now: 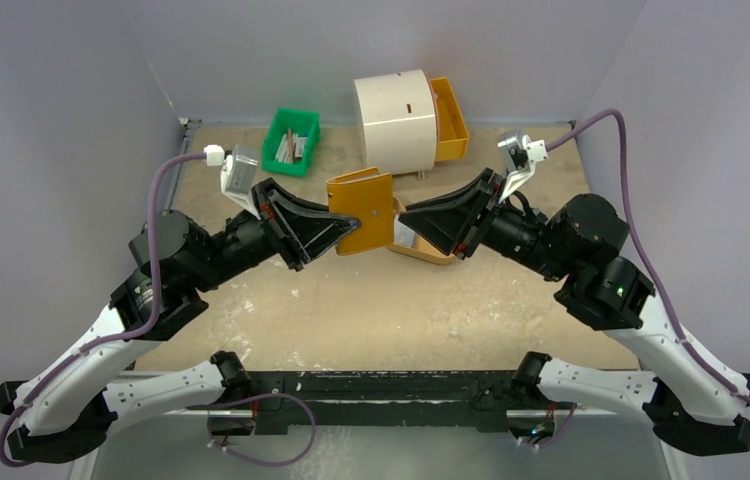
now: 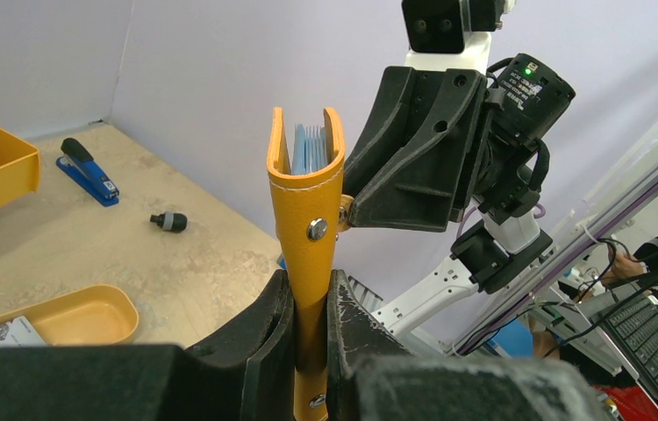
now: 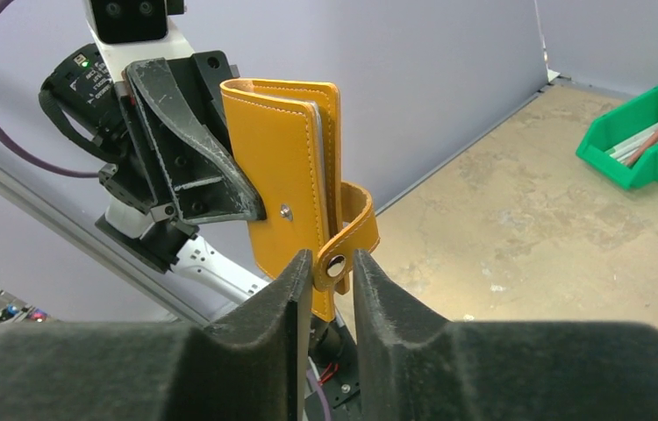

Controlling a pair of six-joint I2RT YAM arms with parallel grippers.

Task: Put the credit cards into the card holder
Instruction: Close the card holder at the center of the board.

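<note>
The orange-tan card holder (image 1: 363, 205) hangs upright in the air over the middle of the table. My left gripper (image 1: 346, 232) is shut on its side edge (image 2: 308, 219). Between its two covers show the pale blue edges of credit cards (image 2: 308, 145). My right gripper (image 3: 332, 263) comes in from the opposite side, and its fingers are closing around the curled snap strap (image 3: 347, 232) of the holder (image 3: 282, 175). Another pale card (image 2: 5, 333) lies in the oval orange tray (image 2: 89, 303) below.
A green bin (image 1: 291, 140) of sticks and papers sits at the back left. A white round drawer unit (image 1: 394, 120) with an open orange drawer (image 1: 449, 118) is behind the grippers. A blue stapler (image 2: 89, 171) and a small black knob (image 2: 168, 221) lie on the table.
</note>
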